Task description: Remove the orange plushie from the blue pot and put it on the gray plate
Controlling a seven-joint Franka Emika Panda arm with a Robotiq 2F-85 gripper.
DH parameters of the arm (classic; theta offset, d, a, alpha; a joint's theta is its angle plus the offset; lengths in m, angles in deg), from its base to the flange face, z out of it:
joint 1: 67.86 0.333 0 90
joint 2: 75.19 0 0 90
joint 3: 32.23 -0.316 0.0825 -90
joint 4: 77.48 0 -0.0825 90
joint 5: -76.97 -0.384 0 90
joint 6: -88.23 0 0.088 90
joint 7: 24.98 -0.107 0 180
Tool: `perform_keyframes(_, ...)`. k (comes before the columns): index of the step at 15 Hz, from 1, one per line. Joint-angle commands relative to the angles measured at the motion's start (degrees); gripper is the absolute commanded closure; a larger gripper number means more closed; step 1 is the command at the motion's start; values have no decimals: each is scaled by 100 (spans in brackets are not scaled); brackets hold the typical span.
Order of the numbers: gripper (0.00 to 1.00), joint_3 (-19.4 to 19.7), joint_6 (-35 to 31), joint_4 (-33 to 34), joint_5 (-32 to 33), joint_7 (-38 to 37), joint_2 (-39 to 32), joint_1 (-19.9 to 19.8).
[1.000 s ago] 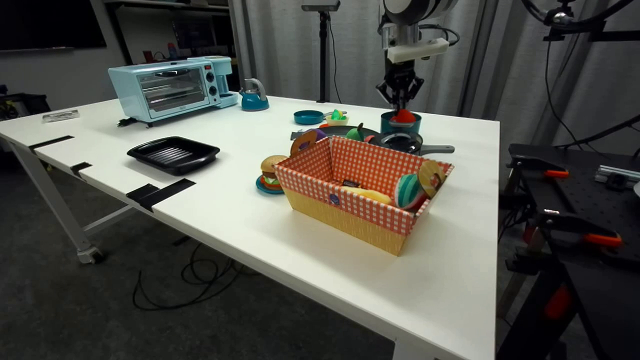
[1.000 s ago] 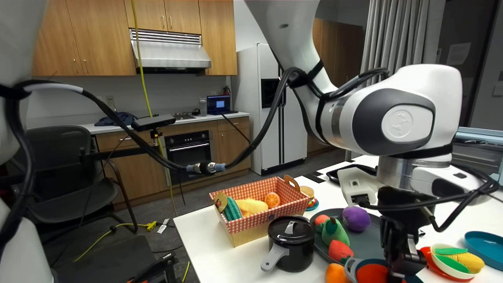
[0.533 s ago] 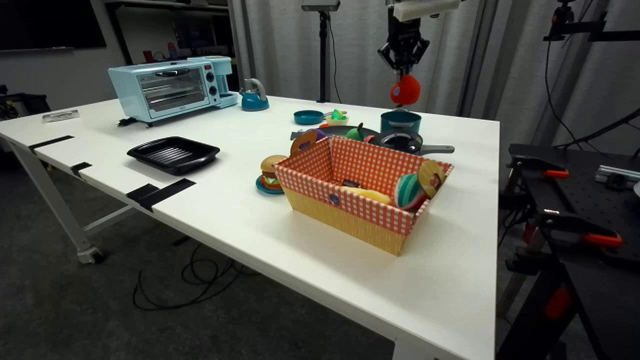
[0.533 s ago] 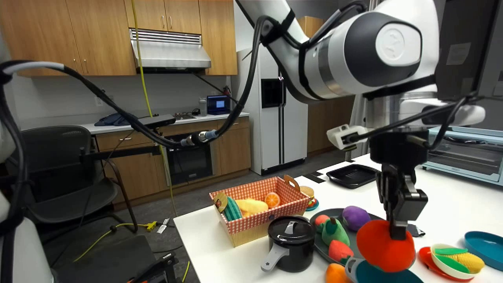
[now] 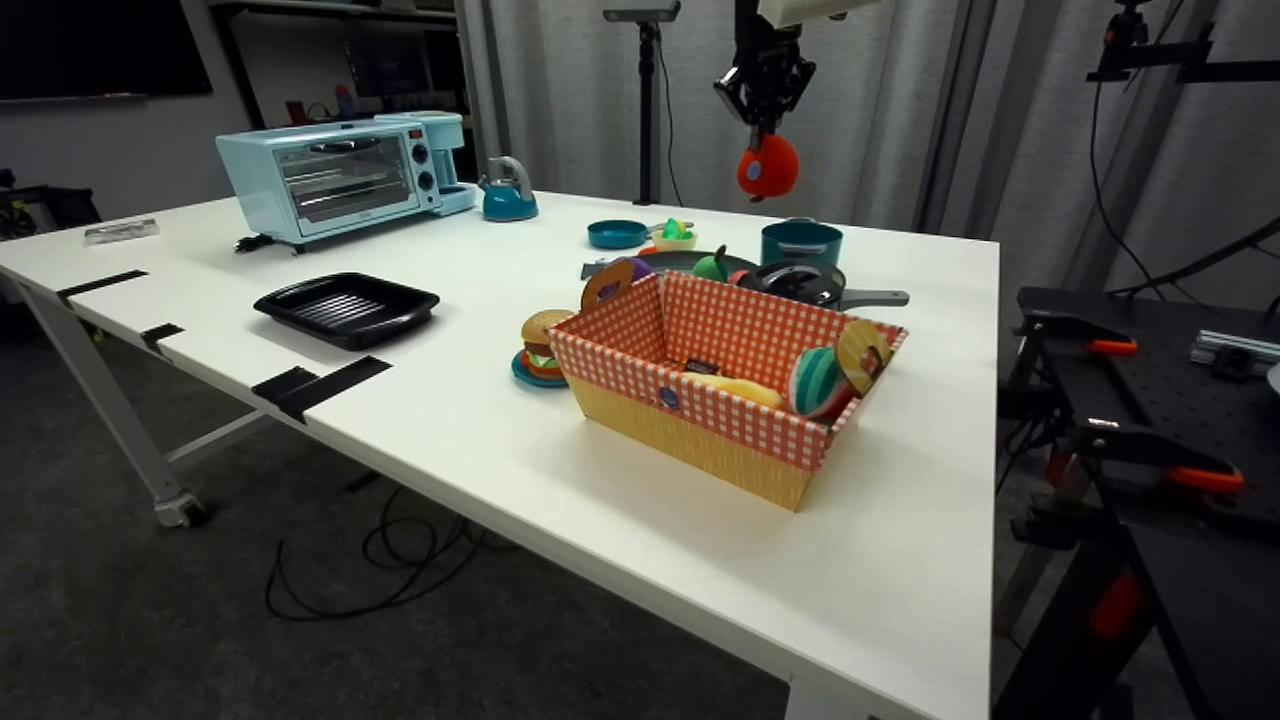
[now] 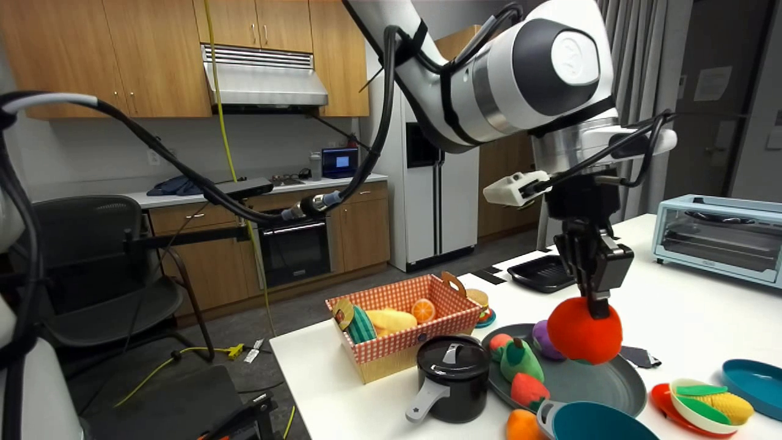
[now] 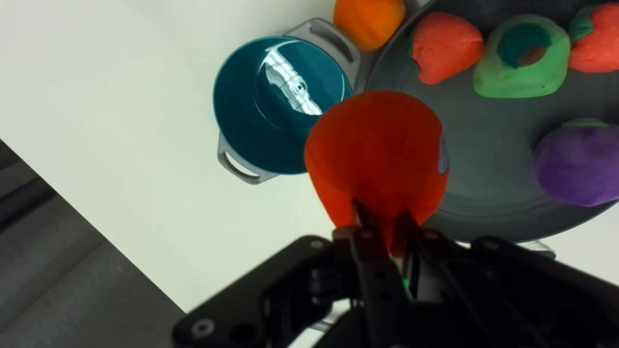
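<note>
The orange plushie is a round orange-red toy and shows in both exterior views (image 5: 768, 172) (image 6: 574, 333) and in the wrist view (image 7: 377, 145). My gripper (image 6: 597, 307) is shut on its upper end and holds it in the air; the gripper also shows in the wrist view (image 7: 384, 220). The blue pot (image 6: 602, 423) stands on the table with nothing in it, as the wrist view (image 7: 251, 111) shows. The gray plate (image 6: 602, 391) lies beside the pot and shows in the wrist view (image 7: 483, 159). The plushie hangs above the plate's side near the pot.
The plate bears a purple toy (image 7: 580, 162), a green toy (image 7: 522, 72) and red toys. An orange toy (image 7: 370, 21) lies by the pot. A lidded black pot (image 6: 455, 379), a checked basket (image 6: 397, 357), a corn bowl (image 6: 678, 400) and a teal pan (image 6: 754, 382) stand around.
One second ago the plushie was in the blue pot at the gripper's fingers. The gripper has lifted it out and carried it sideways from above the pot to the plate's side.
</note>
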Motion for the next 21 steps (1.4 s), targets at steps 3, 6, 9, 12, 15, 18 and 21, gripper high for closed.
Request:
perform_keyframes(3,97,-31,-438,267,727,-63,-595,193)
perform_keyframes(6,97,161,-625,549,1264,-293,-1099,392)
perform_keyframes(9,97,336,-751,886,1574,-325,-1542,538)
perform_keyframes(12,97,525,-819,1236,1786,-342,-1894,745)
perform_keyframes(15,97,591,-840,1521,1813,-318,-2109,886)
perform_keyframes(18,97,535,-796,1761,1642,-268,-2259,956)
perform_keyframes(21,97,471,-695,1933,1517,-345,-2385,1077)
